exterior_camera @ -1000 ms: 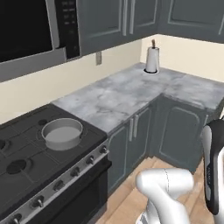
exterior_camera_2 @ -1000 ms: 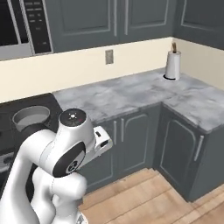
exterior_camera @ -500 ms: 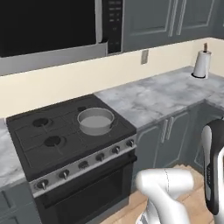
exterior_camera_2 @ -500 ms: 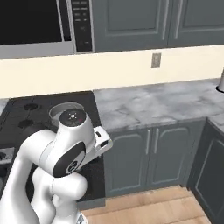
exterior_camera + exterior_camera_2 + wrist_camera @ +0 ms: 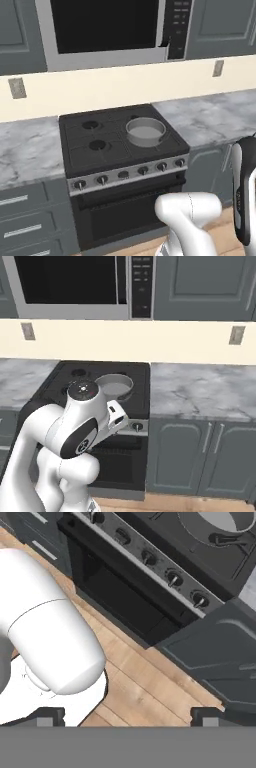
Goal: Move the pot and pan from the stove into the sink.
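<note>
Left base view
pot: sits on the stove's back right burner, just behind the knob row.
approach: I judge the step is reaching for the pot; come down from above the stove's right half and take one wall of the rim.
room: microwave hangs over the stove, so headroom is limited; marble surface to the stove's right is open.

Right base view
pot: partly behind the arm, near the stove's front edge.
room: open surface right of the stove.

Hand view
fingers: spread wide, holding nothing, aimed at the floor before the stove.
pot: at the top edge, well away from the fingers.
</note>
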